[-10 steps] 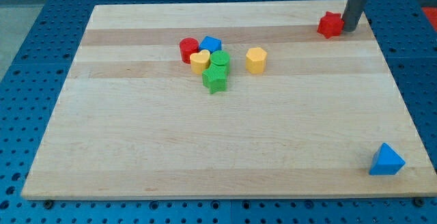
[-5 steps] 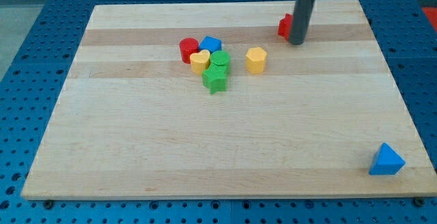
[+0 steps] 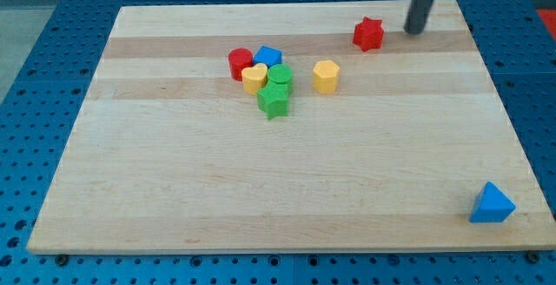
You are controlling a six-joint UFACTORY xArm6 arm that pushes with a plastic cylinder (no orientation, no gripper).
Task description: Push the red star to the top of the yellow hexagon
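Board point(image 3: 287, 189): wooden, carries every block, lies mostly below-left of my tip.
Blue triangle point(image 3: 492, 204): far below my tip, uninvolved.
Red star point(image 3: 368, 34): just left of my tip, apart; placed for a leftward shove.
Yellow hexagon point(image 3: 326, 76): lower-left of my tip; star sits upper-right of it.
My tip point(image 3: 414, 31): bare rod, nothing to clench; clear of all blocks.
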